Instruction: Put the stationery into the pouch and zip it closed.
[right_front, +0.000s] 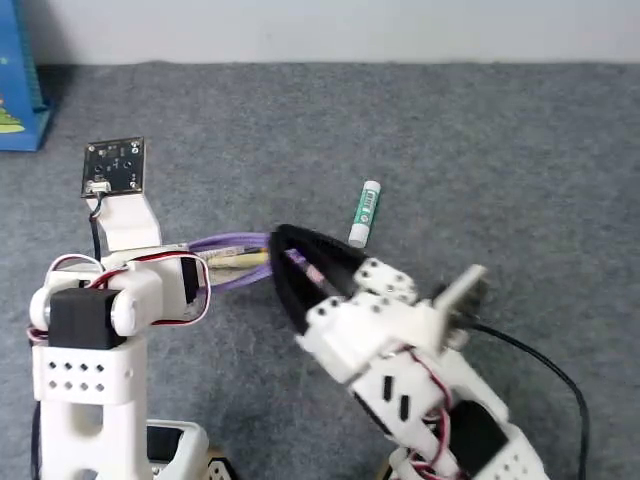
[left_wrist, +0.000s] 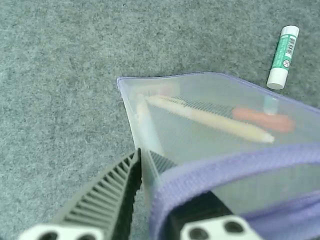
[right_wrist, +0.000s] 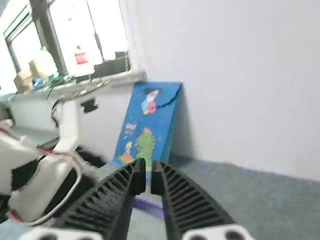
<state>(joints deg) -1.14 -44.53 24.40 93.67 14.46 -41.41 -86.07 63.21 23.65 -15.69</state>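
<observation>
Pouch (left_wrist: 200, 130): one, clear soft plastic edged with a purple zip band. Its near edge is pinched tight between the ribbed fingers of the left gripper (left_wrist: 147, 159). Several pieces show inside the pouch, among them a slim cream pen (left_wrist: 210, 119), a whitish pen and an orange stub (left_wrist: 262, 119). The right gripper (right_wrist: 148, 176) sits at the pouch's zip end, its fingers nearly pressed together. Just beyond the pouch, one white-and-green glue stick (left_wrist: 283, 57) lies apart on open grey carpet (left_wrist: 60, 75).

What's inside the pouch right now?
Through the clear pouch wall: several pieces, among them a cream pen, a whitish pen and an orange item. The purple zipper band hides anything beneath it. The glue stick lies outside.
</observation>
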